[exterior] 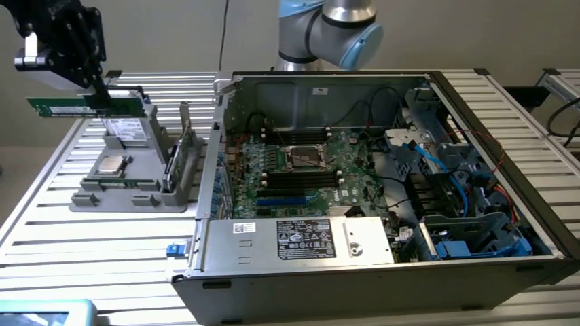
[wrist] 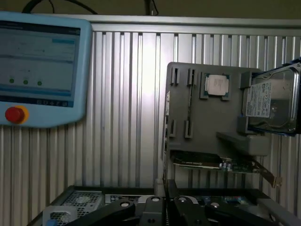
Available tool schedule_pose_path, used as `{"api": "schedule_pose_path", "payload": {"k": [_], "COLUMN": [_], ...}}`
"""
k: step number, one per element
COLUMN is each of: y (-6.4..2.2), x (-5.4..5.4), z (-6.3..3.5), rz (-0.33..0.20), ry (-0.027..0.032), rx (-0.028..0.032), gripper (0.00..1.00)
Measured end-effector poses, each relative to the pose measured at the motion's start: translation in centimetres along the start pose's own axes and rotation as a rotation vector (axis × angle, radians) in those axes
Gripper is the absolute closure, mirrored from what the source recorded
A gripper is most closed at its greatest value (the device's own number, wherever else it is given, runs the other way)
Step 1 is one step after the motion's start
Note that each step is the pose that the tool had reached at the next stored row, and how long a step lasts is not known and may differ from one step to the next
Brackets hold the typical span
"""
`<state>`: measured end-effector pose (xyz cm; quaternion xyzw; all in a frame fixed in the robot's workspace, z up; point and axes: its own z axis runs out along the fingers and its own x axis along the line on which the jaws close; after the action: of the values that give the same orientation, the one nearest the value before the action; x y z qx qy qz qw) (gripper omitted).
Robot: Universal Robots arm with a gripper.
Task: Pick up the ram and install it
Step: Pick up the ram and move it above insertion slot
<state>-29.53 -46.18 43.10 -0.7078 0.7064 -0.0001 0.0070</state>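
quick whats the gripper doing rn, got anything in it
gripper: closed on the ram, holding it over the near edge of the grey parts holder.

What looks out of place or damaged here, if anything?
Nothing looks spilled or broken. The only thing up in the air is the green memory stick, held level by the gripper above the gray holder on the exterior view's left. The computer case lies open on its side.

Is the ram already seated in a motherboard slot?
No, the gripper holds the ram above the grey parts holder, outside the computer case.
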Motion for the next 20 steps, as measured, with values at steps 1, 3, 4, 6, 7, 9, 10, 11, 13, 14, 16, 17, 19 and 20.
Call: {"api": "schedule_pose_path", "payload": {"k": [1,3,4,6,7,9,10,11,13,14,16,17,19,20], "y": [-0.45,-1.37,-1.80,-2.60,-2.97,-3.76,-4.14,-4.55,-5.42,-5.88,-6.78,-7.26,-8.17,-8.61], "x": [0.0,0.0,0.0,0.0,0.0,0.0,0.0,0.1,0.1,0.1,0.1,0.1,0.1,0.1], "z": [-0.16,-0.29,-0.31,-0.31,-0.31,-0.30,-0.29,-0.29,-0.29,-0.28,-0.27,-0.26,-0.26,-0.25], "rz": [0.000,0.000,0.000,0.000,0.000,0.000,0.000,0.000,0.000,0.000,0.000,0.000,0.000,0.000], "ry": [0.0001,0.0001,0.0000,0.0000,0.0001,0.0001,0.0001,0.0001,0.0001,0.0000,0.0000,0.0000,0.0001,0.0000], "rx": [-0.0007,-0.0021,-0.0034,-0.0089,-0.0128,-0.0201,-0.0233,-0.0262,-0.0299,-0.0310,-0.0318,-0.0320,-0.0322,-0.0322], "gripper": [0.86,0.86,0.86,0.86,0.86,0.86,0.86,0.86,0.86,0.86,0.86,0.86,0.86,0.86]}}
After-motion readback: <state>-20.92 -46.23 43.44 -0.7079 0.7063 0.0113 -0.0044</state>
